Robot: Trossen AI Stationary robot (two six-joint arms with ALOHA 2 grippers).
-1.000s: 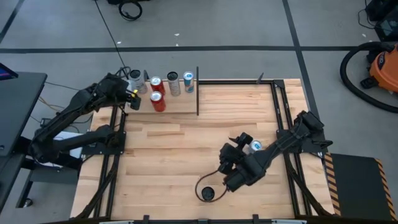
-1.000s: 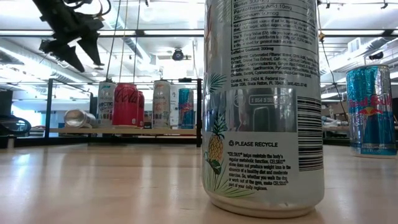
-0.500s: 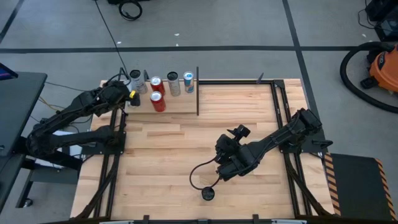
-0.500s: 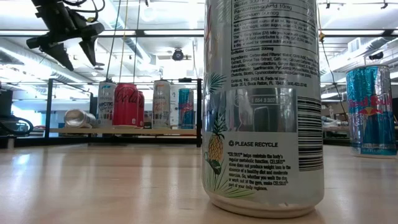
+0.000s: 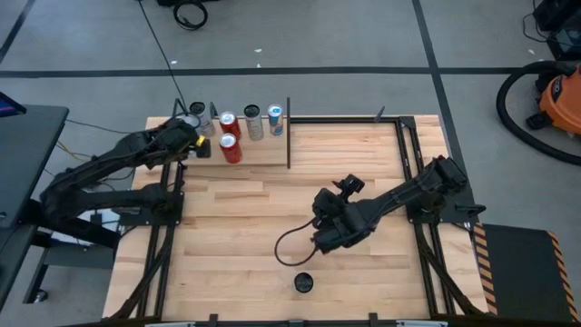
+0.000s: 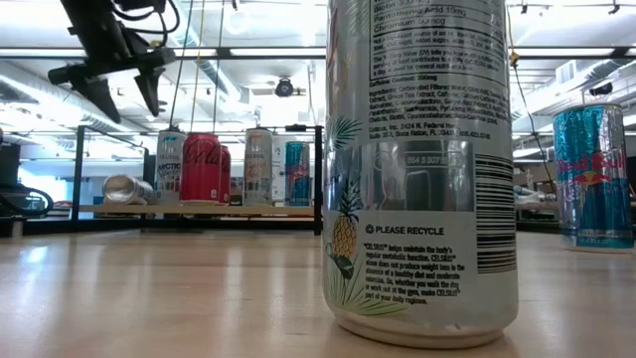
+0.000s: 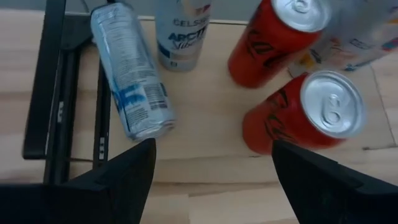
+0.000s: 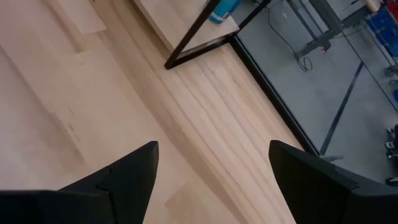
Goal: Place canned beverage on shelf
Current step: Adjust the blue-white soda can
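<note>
Shelf: pale wood board, black uprights, cans on it.

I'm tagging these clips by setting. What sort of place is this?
Probably a robotics lab or open workshop: a butcher-block table with two fixed arms, a taped concrete floor with a shop vacuum, and exposed ceiling ducts.

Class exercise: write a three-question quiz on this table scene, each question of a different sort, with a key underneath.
1. True or false: a silver can lies on its side on the shelf.
2. How many red cans stand there?
3. The left gripper is: A) shut on a can, B) open above the shelf, C) out of sight.

Key: 1 true. 2 two. 3 B.
</note>
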